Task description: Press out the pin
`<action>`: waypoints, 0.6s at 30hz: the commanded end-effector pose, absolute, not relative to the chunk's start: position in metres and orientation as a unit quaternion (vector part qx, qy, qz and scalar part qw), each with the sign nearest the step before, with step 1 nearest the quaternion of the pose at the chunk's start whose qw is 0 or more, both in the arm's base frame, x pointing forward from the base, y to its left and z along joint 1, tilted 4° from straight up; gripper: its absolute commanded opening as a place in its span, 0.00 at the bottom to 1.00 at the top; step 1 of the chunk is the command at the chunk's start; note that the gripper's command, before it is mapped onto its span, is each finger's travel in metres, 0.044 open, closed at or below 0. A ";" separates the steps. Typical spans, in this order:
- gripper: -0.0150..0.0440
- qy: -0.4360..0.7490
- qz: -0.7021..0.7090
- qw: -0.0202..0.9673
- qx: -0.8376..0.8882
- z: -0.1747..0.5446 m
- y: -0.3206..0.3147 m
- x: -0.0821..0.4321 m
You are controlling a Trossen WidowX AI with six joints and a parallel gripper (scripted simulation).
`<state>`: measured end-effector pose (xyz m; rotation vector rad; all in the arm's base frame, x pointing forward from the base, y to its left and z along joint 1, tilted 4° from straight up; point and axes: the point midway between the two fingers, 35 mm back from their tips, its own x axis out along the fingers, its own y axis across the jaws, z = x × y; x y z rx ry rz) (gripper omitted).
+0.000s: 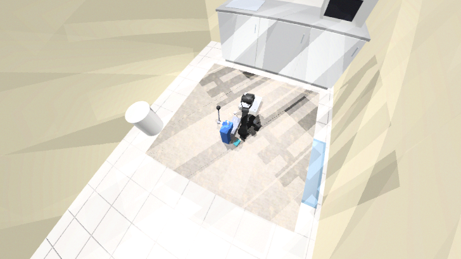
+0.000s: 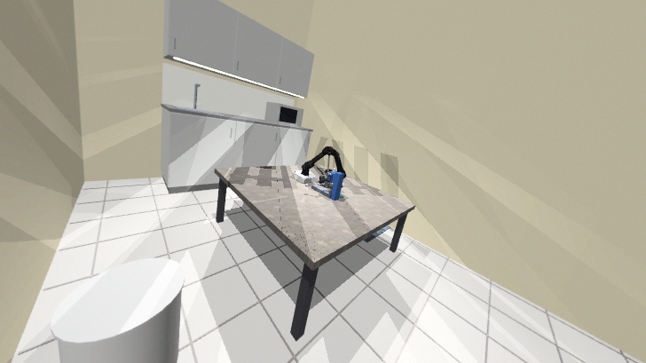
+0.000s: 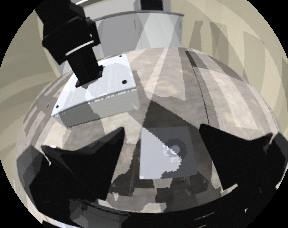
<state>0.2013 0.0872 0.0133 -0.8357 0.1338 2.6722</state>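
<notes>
The wide-open fingers hold nothing, with the blue press column (image 1: 226, 132) (image 2: 336, 185) standing upright near the arm (image 1: 247, 120) (image 2: 328, 150).
</notes>
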 end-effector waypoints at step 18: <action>1.00 0.083 0.848 0.154 -0.501 0.074 0.084 0.213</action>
